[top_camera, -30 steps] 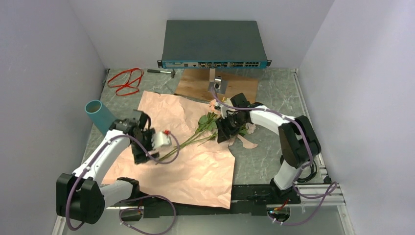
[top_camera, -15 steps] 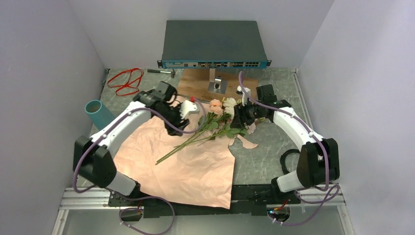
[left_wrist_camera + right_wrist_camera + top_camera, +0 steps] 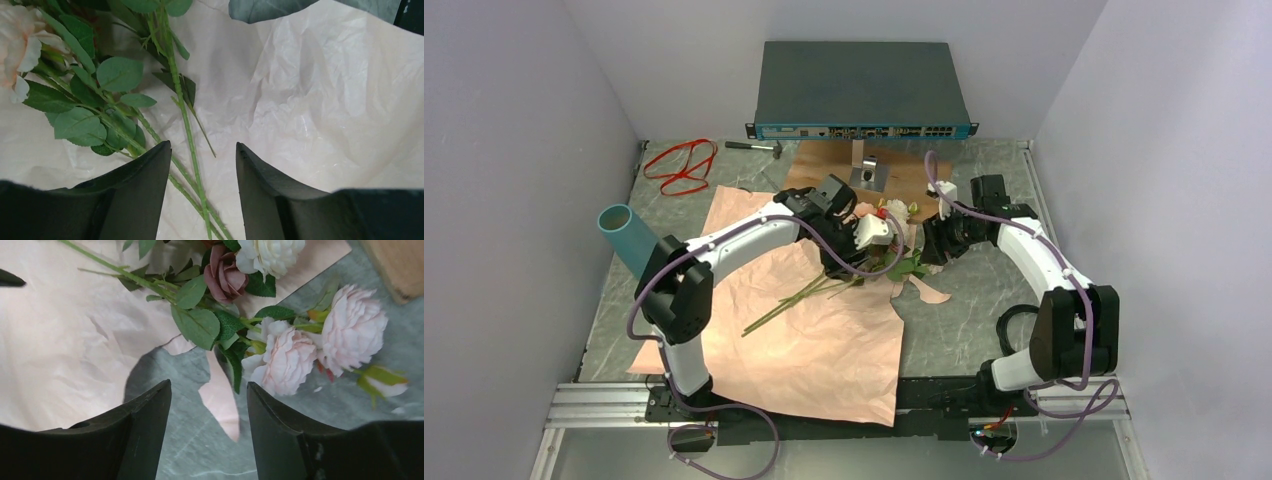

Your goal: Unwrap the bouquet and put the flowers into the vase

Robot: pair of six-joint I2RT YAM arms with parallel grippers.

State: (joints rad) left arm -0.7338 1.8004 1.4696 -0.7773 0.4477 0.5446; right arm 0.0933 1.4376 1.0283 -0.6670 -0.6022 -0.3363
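Where the grey marbled table (image 3: 984, 310) runs back to the rear wall, a dark network switch (image 3: 861, 85) sits across it, and the crinkled pink paper (image 3: 824, 350) lies opened out flat over the middle and near-left of the surface, its far corner meeting a wooden board (image 3: 819, 170). Both arms reach over the paper's far right edge. The left gripper (image 3: 202, 147) hangs low over the sheet with its two dark fingers spread apart. One thin green stem runs up through the gap between them without being pinched, and leafy stems lie beside the left finger. The right gripper (image 3: 207, 385) is likewise spread, with nothing between its fingers, poised above bare table and a torn tongue of paper just short of the blooms. The flowers (image 3: 824, 287) lie loose on the paper, stems pointing toward the near left and heads toward the far right. From the right wrist, two pale pink blooms (image 3: 352, 330) rest on the table just off the paper's edge, with a cream bloom (image 3: 270, 255) and a dusky mauve one (image 3: 225, 275) beside them. The vase (image 3: 627, 238), a teal tube, stands at the left edge of the table, well apart from the flowers. A red ribbon (image 3: 682, 165) lies in loops at the far left corner.
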